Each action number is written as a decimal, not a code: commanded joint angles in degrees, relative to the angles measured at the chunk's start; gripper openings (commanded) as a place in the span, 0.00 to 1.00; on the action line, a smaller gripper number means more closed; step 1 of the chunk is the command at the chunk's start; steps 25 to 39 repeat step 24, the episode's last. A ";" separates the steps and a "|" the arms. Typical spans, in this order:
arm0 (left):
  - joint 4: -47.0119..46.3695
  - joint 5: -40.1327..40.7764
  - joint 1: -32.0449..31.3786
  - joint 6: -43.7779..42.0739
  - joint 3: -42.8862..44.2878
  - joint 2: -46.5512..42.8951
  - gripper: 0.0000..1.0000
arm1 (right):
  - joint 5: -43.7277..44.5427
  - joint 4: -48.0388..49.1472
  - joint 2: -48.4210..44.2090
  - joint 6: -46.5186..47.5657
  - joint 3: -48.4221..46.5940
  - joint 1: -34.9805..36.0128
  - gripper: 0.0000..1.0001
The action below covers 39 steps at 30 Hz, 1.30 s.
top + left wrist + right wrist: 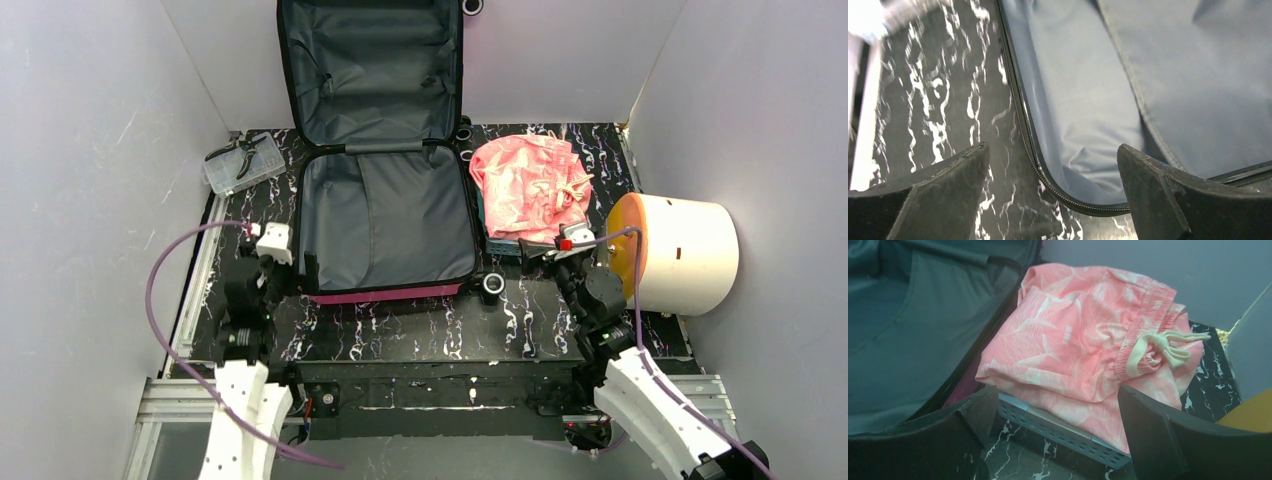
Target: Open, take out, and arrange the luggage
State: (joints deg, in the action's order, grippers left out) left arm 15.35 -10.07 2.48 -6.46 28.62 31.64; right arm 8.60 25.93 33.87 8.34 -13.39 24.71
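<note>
The hot-pink suitcase lies open in the middle of the table, its lid leaning against the back wall and its dark grey lining bare. My left gripper is open over the suitcase's near left corner, where the zipper edge runs between the fingers. My right gripper is open just in front of the light-blue basket. Folded pink patterned shorts with a cream drawstring lie on the basket, right of the suitcase.
A clear plastic box with black tools sits at the back left. A cream cylinder with an orange end lies on its side at the right wall. White walls close in three sides.
</note>
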 commanded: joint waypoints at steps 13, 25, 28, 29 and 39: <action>-11.92 -1.16 0.56 3.62 -12.73 -16.24 0.98 | 20.14 8.03 -4.15 -3.54 7.05 -0.28 0.98; -11.69 1.14 0.99 5.28 -14.61 -16.62 0.98 | 20.24 8.05 -5.25 -3.25 7.50 -0.28 0.98; -11.69 1.14 0.99 5.28 -14.61 -16.62 0.98 | 20.24 8.05 -5.25 -3.25 7.50 -0.28 0.98; -11.69 1.14 0.99 5.28 -14.61 -16.62 0.98 | 20.24 8.05 -5.25 -3.25 7.50 -0.28 0.98; -11.69 1.14 0.99 5.28 -14.61 -16.62 0.98 | 20.24 8.05 -5.25 -3.25 7.50 -0.28 0.98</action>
